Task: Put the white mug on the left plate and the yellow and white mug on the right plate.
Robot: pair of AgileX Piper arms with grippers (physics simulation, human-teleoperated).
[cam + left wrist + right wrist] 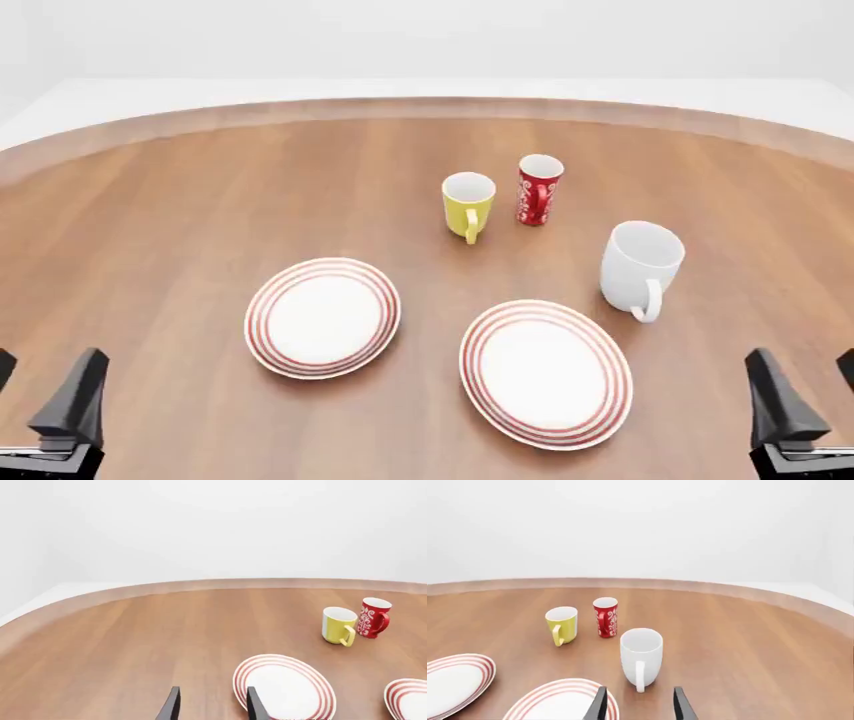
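The left tool (40, 395) sits at 8 o'clock on the surface (160, 220), fingers spread and holding nothing; the right tool (807, 395) at 4 o'clock is likewise released. Both plates are bare: the left plate (322, 317) just left of centre, the right plate (545, 372) at 5 o'clock. The white mug (639, 266) stands upright at 3 o'clock, near the right plate. The yellow and white mug (467, 205) stands at 12 o'clock beside a red cup (538, 189).
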